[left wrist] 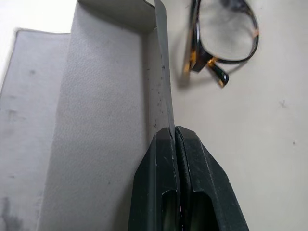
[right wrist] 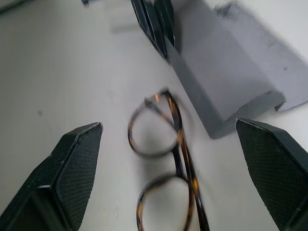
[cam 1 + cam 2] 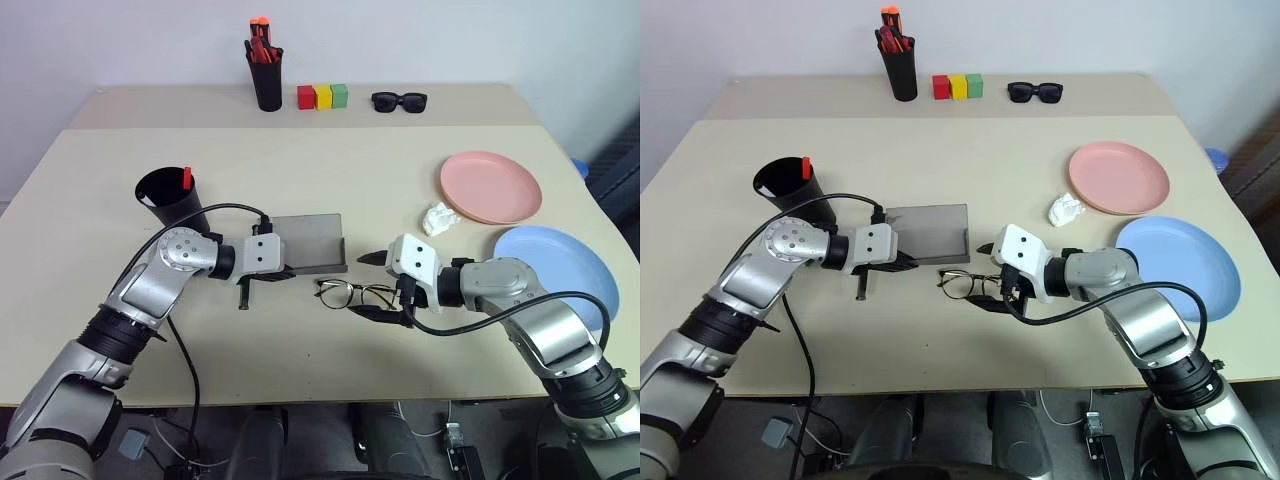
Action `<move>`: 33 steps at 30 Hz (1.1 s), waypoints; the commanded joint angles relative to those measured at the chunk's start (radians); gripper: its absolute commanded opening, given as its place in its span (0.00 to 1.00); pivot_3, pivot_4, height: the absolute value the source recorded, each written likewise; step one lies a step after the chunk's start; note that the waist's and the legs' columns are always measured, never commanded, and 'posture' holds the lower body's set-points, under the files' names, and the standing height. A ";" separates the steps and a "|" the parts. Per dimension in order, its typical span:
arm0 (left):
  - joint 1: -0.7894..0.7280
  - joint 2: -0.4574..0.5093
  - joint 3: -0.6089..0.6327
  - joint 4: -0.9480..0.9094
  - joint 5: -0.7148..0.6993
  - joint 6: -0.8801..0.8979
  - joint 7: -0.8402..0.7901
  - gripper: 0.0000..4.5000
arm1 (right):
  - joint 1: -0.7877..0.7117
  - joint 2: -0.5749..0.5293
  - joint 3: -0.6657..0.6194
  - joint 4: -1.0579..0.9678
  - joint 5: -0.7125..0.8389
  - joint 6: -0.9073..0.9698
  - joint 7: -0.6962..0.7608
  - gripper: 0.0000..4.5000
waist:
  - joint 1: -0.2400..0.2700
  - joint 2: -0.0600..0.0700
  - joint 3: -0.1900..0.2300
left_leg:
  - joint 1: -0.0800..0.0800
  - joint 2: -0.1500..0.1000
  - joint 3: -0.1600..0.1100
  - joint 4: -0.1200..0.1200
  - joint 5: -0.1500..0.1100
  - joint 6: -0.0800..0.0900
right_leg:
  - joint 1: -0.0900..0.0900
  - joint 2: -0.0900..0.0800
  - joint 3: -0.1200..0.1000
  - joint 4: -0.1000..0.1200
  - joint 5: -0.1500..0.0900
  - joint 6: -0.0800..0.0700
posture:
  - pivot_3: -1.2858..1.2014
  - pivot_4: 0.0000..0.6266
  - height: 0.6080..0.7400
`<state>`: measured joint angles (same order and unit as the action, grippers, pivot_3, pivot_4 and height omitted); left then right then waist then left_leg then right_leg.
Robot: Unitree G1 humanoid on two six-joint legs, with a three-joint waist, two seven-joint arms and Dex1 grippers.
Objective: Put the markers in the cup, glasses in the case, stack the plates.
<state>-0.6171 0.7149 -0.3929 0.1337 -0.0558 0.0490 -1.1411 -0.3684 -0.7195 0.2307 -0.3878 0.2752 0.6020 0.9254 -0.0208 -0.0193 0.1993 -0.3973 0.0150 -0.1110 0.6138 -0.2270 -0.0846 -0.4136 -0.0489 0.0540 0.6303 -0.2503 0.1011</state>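
The grey case (image 3: pixel 305 240) lies open at the table's middle, and my left gripper (image 3: pixel 285 272) is shut on its thin front wall (image 1: pixel 163 96). The wire-frame glasses (image 3: pixel 350 293) lie on the table just in front of the case. My right gripper (image 3: pixel 372 285) is open, one finger (image 2: pixel 77 163) on each side of the glasses (image 2: pixel 166 168). The black cup (image 3: pixel 170 198) stands to the left with a red-capped marker (image 3: pixel 187 177) in it. The pink plate (image 3: pixel 490 187) and blue plate (image 3: pixel 555 265) lie apart at the right.
A crumpled white wad (image 3: pixel 437 218) sits beside the pink plate. At the back stand a slim pen cup (image 3: pixel 267 80) with red-orange pens, three coloured blocks (image 3: pixel 322 96) and black sunglasses (image 3: pixel 399 100). Cables hang off both arms.
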 commanded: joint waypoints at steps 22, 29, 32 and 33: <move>0.469 -0.028 0.486 -0.582 -0.287 0.451 0.290 0.42 | -0.055 0.029 0.112 0.056 -0.205 -0.110 -0.038 0.13 | -0.021 0.000 0.000 | 0.004 0.000 -0.001 0.001 0.000 0.000 | 0.004 0.000 0.000 0.001 0.000 0.000 | 0.52 0.24 1.00; 0.596 -0.027 0.538 -0.650 -0.305 0.495 0.362 0.42 | -0.057 0.022 0.111 0.042 -0.223 -0.136 -0.016 0.01 | -0.023 0.000 0.000 | 0.005 0.001 -0.001 0.000 0.000 0.000 | 0.004 0.000 0.000 0.001 0.000 0.000 | 0.52 0.24 1.00; 0.631 -0.026 0.557 -0.650 -0.309 0.492 0.381 0.42 | -0.063 0.019 0.099 0.033 -0.225 -0.143 -0.007 0.01 | -0.022 0.000 0.000 | 0.005 0.000 -0.001 0.000 0.000 0.000 | 0.004 0.000 0.000 0.001 0.000 0.000 | 0.52 0.24 1.00; 0.644 -0.025 0.563 -0.646 -0.308 0.488 0.385 0.42 | -0.068 0.018 0.094 0.028 -0.222 -0.138 -0.004 0.01 | -0.022 0.000 0.000 | 0.005 0.000 -0.001 0.000 0.000 0.000 | 0.004 0.000 0.000 0.001 0.000 0.000 | 0.52 0.24 1.00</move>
<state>0.0175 0.6846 0.1385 -0.4833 -0.3570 0.5422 -0.7652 -0.4122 -0.6953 0.3491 -0.3209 0.0514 0.4743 0.9144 -0.0430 -0.0193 0.1992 -0.3919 0.0155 -0.1117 0.6139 -0.2271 -0.0845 -0.4092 -0.0490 0.0541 0.6311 -0.2508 0.1009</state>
